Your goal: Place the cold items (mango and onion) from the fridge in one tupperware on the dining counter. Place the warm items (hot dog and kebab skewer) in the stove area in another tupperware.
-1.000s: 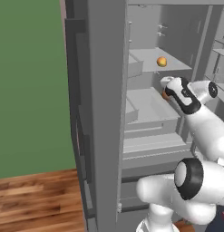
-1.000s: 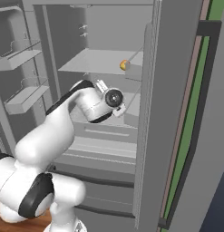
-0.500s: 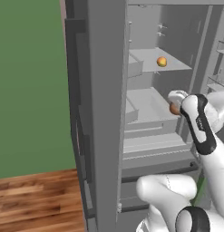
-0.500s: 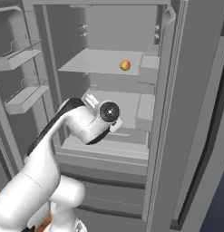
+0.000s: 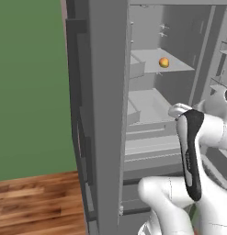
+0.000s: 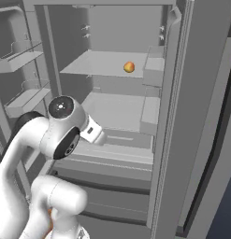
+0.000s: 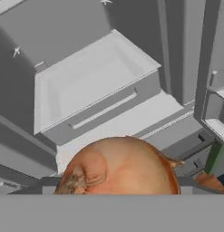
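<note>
One onion [image 7: 119, 166] we record clamped in our gripper [image 7: 118, 188], jaws set wide around it.

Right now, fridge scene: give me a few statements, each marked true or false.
1. The fridge stands open. True.
2. An onion sits right at the gripper, close to the hand camera. True.
3. The mango lies in the bottom drawer. False: it rests on an upper shelf.
4. The onion lies on the upper shelf beside the mango. False: the mango is alone there.
5. The floor beside the fridge is tiled. False: it is wood.
</note>
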